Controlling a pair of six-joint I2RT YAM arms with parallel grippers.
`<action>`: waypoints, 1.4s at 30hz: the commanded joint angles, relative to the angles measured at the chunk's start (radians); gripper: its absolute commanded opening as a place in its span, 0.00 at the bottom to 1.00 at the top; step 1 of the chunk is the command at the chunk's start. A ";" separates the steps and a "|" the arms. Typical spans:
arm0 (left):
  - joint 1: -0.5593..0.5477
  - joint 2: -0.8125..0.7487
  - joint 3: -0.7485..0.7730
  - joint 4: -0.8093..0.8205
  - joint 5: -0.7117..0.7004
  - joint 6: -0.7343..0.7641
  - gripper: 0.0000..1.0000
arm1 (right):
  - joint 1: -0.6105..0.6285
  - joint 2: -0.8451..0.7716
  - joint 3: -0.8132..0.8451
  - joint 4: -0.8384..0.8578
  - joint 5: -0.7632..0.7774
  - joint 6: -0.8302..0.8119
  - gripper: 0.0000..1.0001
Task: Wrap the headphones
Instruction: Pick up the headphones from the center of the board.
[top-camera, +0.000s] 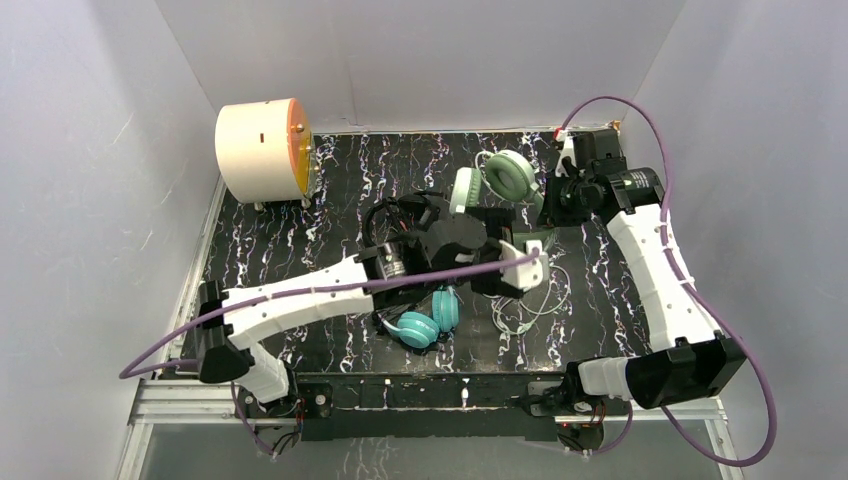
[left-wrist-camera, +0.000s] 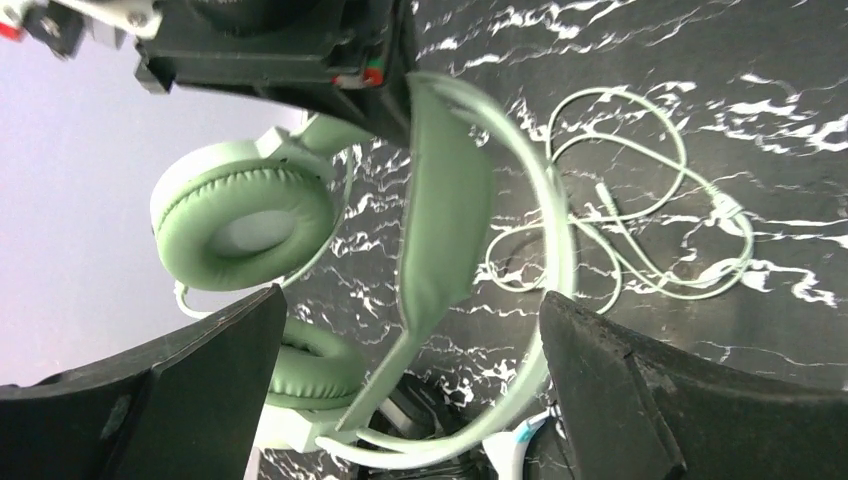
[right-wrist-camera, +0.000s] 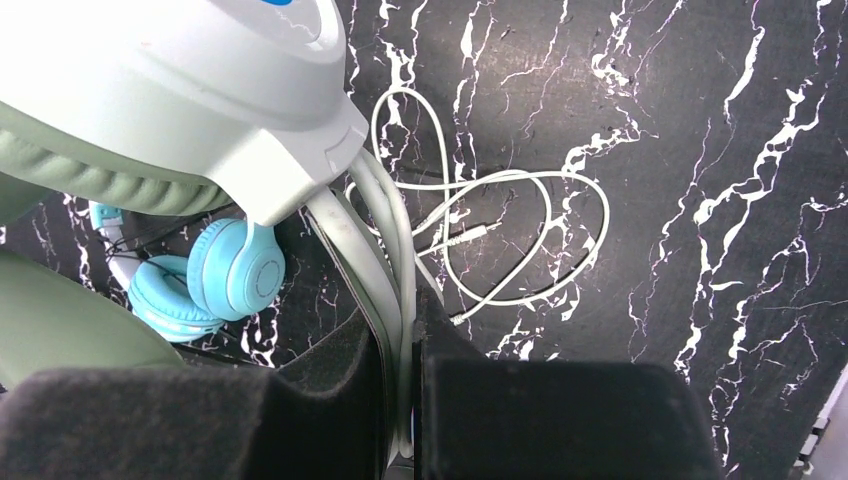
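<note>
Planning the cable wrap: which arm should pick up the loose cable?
Probably left: the left gripper is open, empty, facing the cable; the right gripper is shut on the band of the sage-green headset.

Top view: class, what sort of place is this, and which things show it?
Probably a robot test cell: left arm and right arm bolted at a marbled table, plain white walls boxing it in, headphones as props.

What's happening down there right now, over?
Right gripper shut on sage-green headphones. Left gripper open alongside. Cable loose on table. Teal headphones lying close by.
</note>
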 joint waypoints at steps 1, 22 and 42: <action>0.100 0.078 0.108 -0.132 0.057 -0.078 0.98 | 0.052 -0.005 0.083 0.036 0.035 0.010 0.00; 0.164 0.189 0.284 -0.339 0.341 -0.666 0.98 | 0.150 0.030 0.046 0.047 0.150 0.007 0.00; 0.046 0.296 0.210 -0.305 -0.099 -0.556 0.79 | 0.186 0.055 0.101 0.008 0.124 0.029 0.00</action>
